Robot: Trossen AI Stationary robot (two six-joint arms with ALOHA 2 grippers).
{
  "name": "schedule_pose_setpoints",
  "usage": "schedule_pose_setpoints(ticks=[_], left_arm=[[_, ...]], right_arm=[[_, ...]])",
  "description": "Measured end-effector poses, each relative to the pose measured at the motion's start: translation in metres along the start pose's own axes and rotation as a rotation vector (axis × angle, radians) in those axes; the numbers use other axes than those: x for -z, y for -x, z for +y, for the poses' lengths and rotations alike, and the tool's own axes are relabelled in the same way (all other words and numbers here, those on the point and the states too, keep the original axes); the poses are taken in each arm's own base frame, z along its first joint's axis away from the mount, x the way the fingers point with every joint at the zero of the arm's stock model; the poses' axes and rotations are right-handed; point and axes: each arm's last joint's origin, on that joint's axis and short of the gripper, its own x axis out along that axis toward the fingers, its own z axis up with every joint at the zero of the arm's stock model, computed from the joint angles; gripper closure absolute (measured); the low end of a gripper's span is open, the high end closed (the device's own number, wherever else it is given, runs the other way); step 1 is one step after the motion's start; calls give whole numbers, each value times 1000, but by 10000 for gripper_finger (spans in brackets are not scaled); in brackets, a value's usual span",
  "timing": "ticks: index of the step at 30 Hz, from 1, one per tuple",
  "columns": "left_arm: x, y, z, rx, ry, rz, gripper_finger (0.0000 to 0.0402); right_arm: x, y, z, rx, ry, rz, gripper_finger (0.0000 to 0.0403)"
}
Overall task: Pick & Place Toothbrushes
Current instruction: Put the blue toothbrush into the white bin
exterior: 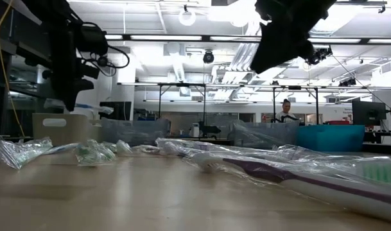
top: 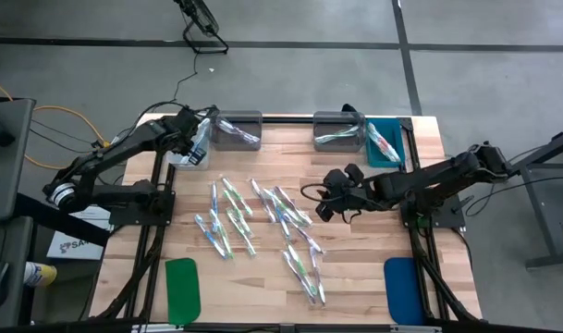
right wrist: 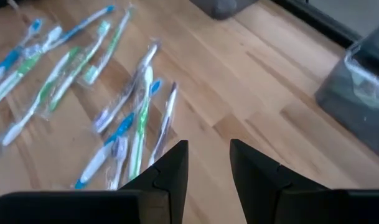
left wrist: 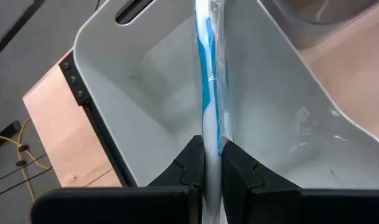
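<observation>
Several clear-wrapped toothbrushes [top: 263, 222] with green, blue and purple accents lie scattered flat on the wooden table's middle; they also show in the right wrist view [right wrist: 114, 118]. My left gripper [top: 196, 141] is at the table's far left corner above a white bin [top: 179, 159], shut on a blue wrapped toothbrush [left wrist: 206, 74]. My right gripper [top: 335, 205] hovers open above bare wood just right of the pile, its fingers [right wrist: 209, 163] touching nothing. My left gripper [left wrist: 212, 163] pinches the blue wrapped toothbrush between its two fingers around its middle, with the fingers lying across it. The fingers point down from above into the white bin [left wrist: 152, 81]. The toothbrush is lifted clear and lies roughly level across the fingertips over the bin's hollow.
Two grey bins [top: 237, 129] [top: 339, 129] and a teal bin [top: 387, 143] stand along the far edge, each with wrapped items inside. A flat green pad [top: 182, 289] and a blue pad [top: 403, 289] lie at the near corners. A person [exterior: 286, 110] shows far behind the table.
</observation>
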Motion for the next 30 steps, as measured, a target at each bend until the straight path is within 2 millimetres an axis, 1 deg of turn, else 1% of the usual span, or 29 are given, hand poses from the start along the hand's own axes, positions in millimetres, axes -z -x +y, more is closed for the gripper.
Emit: schedule_pose_setpoints(ticks=[4, 11, 17, 22, 25, 30], left_arm=[[-3, -6, -2, -1, -6, 16, 379], [-1, -7, -1, -28, -1, 34, 379], [-1, -11, 8, -41, 48, 50, 378], [1, -14, 7, -2, 26, 60, 373], [4, -16, 6, -4, 17, 74, 349], [5, -17, 6, -21, 18, 69, 287]], right_arm=[[12, 7, 3, 47, -19, 16, 292], [28, 20, 9, 98, -50, -10, 292], [35, 27, 15, 79, -56, -20, 292], [37, 30, 17, 78, -64, -39, 292], [38, 31, 17, 78, -75, -48, 292], [38, 31, 18, 74, -87, -42, 292]])
